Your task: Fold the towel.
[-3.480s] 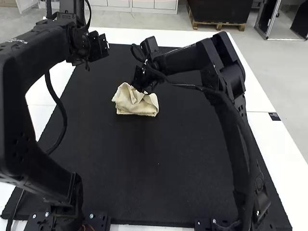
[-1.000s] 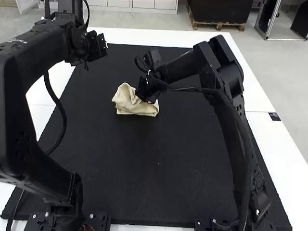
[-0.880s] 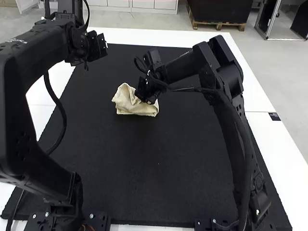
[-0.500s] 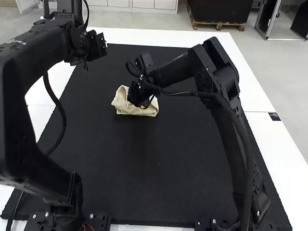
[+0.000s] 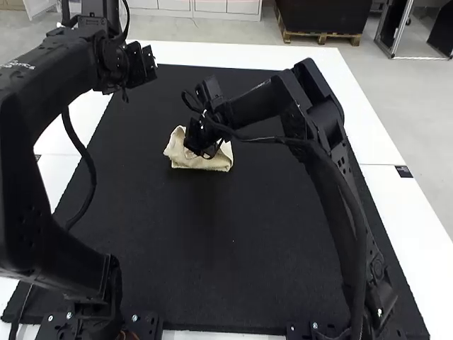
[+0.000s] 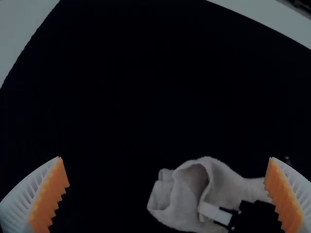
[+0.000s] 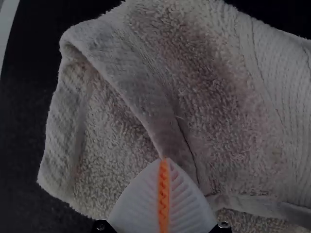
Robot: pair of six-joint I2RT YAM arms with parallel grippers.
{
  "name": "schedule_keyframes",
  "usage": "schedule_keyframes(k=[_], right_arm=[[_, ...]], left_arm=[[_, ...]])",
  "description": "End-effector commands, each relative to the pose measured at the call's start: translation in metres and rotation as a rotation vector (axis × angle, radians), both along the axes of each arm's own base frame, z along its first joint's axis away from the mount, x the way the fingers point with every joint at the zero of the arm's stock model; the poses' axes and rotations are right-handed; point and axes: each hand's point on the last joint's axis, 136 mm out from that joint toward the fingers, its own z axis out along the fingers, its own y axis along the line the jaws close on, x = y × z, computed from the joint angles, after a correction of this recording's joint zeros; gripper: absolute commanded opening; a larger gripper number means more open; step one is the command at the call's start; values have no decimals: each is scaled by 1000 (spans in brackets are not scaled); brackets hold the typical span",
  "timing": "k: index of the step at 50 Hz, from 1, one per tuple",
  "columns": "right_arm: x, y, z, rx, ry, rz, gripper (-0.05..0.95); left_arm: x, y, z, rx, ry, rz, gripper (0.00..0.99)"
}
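The cream towel (image 5: pixel 215 159) lies folded and slightly bunched on the black mat, with a raised flap on its top. My left gripper (image 5: pixel 150 65) is beyond the towel to the left, high up; in its wrist view the left gripper (image 6: pixel 166 158) stands open with nothing between its pads. My right gripper (image 5: pixel 201 144) is down at the towel and partly covers it. In the right wrist view, the right gripper (image 7: pixel 164 159) is shut, its tips at the edge of a fold of the towel (image 7: pixel 218 97), which it pinches.
The black mat (image 5: pixel 233 248) covers the middle of the white table (image 5: pixel 375 134). The left arm stands along the mat's left side, and the right arm reaches in from the right over the middle. Cables hang from both arms.
The right gripper has moved down over the towel, and the flap's raised peak has sunk a little. The left arm has barely moved.
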Motion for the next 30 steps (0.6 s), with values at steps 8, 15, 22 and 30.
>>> schedule_keyframes(k=[8,15,22,30], right_arm=[[5,17,22,48,-35,20,-16],[8,19,30,58,-45,20,-16],[15,18,46,76,-66,11,-16],[25,9,60,84,-81,-9,-16]], left_arm=[[-4,3,1,-11,-9,6,949],[-4,3,1,-11,-9,6,949],[-4,3,1,-11,-9,6,949],[-4,3,2,-11,-11,6,949]])
